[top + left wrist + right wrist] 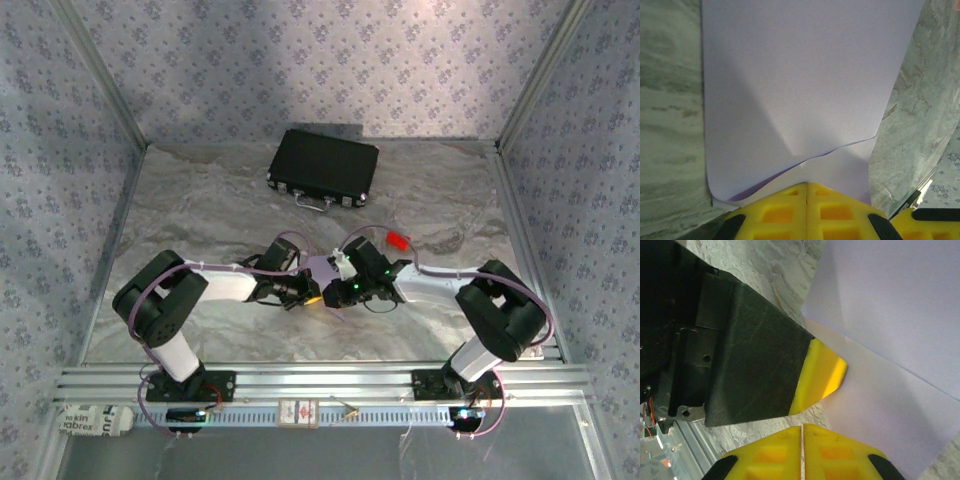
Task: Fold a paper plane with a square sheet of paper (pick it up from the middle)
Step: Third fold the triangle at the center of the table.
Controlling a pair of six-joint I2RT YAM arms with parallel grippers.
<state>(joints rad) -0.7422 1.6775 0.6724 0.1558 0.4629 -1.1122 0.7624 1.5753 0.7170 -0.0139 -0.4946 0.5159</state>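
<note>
Sheet of paper (323,268): pale lilac, one fold across it (flap over flap), mid-frame overhead on the desk (200,195), between both arms | left gripper (806,185): clenched on the sheet's edge, bottom of its view | right gripper (803,426): slightly open beside the sheet, grasp cannot tell | black case (323,168): upper centre | red block (397,241): right of middle

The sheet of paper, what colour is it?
The square sheet of paper is plain pale lilac, clearest in left wrist view.
</note>
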